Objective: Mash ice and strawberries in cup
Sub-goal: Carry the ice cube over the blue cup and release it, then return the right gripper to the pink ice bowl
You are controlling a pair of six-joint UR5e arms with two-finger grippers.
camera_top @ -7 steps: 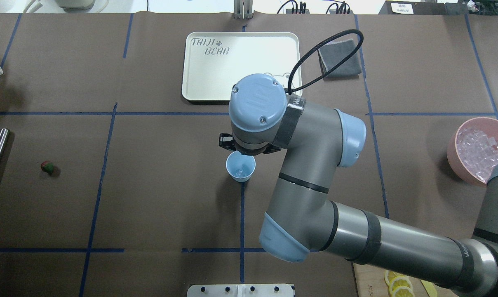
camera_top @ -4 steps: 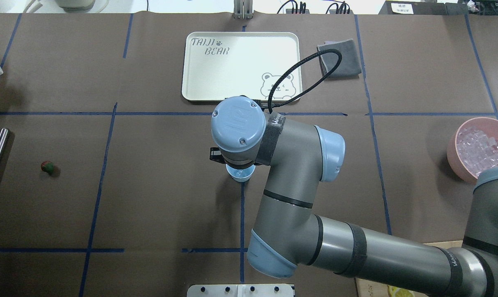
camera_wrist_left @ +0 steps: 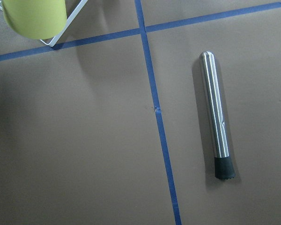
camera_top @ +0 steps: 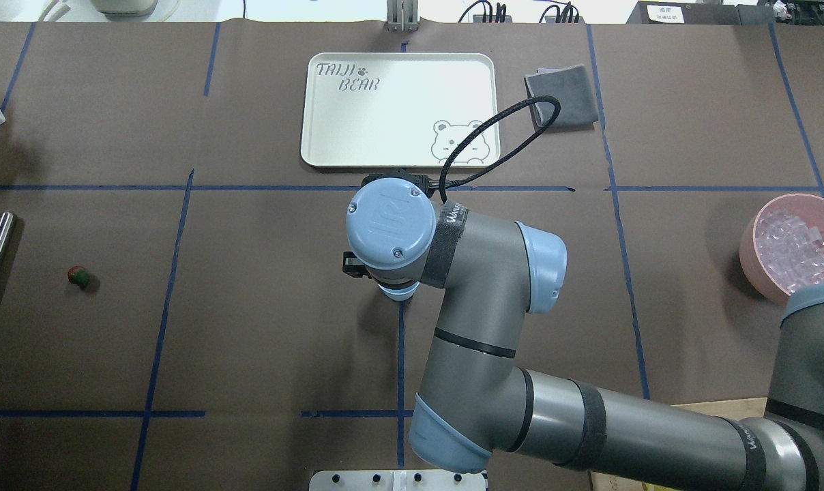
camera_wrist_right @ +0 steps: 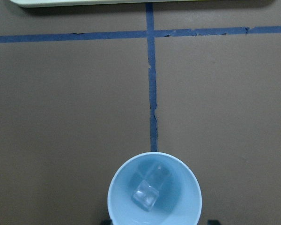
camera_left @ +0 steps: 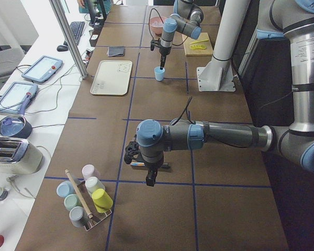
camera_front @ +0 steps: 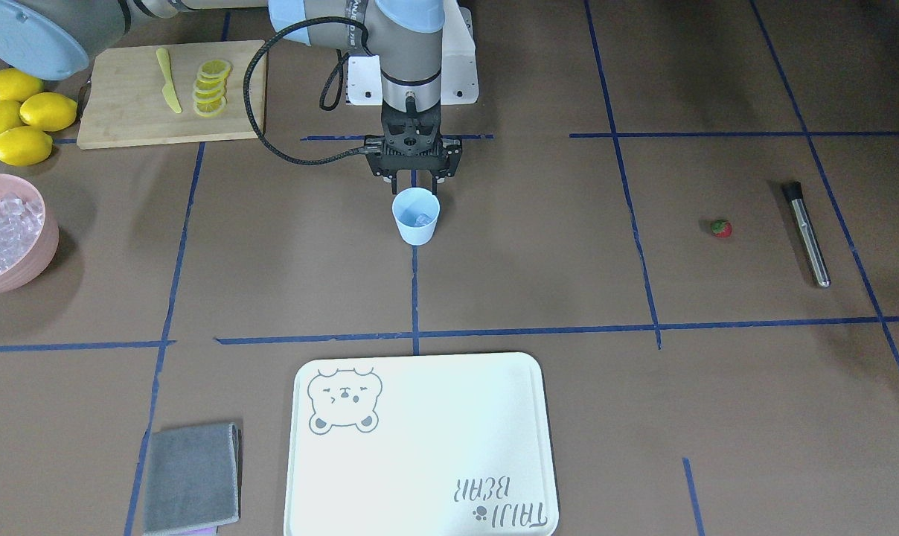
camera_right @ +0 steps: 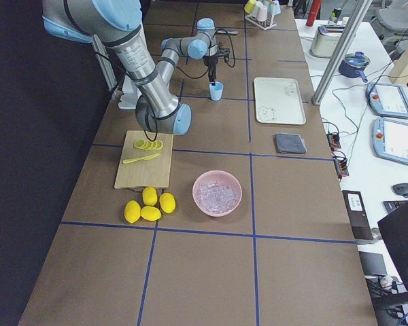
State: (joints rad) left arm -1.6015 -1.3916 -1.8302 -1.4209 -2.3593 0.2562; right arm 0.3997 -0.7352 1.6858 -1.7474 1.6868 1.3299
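The light-blue cup (camera_front: 416,216) stands at mid-table on a blue tape line. The right wrist view looks down into the cup (camera_wrist_right: 154,192), where two clear ice cubes lie. My right gripper (camera_front: 415,182) hangs just above the cup's rim on the robot's side, jaws open and empty. Overhead, its wrist hides most of the cup (camera_top: 398,294). The tiny strawberry (camera_top: 78,275) lies far left on the table. My left gripper (camera_left: 146,167) shows only in the exterior left view, and I cannot tell if it is open or shut.
A steel muddler (camera_wrist_left: 217,117) lies under the left wrist, near the strawberry (camera_front: 721,228). A pink bowl (camera_top: 749,249) of ice sits far right. A white tray (camera_top: 398,109) and grey cloth (camera_top: 565,102) lie beyond the cup. A cutting board (camera_front: 122,112), lemons (camera_front: 18,119) and a cup rack (camera_left: 86,201) are also there.
My right wrist has moved back toward the robot and slightly left in the overhead view, and now covers most of the cup. The cup and strawberry have not moved.
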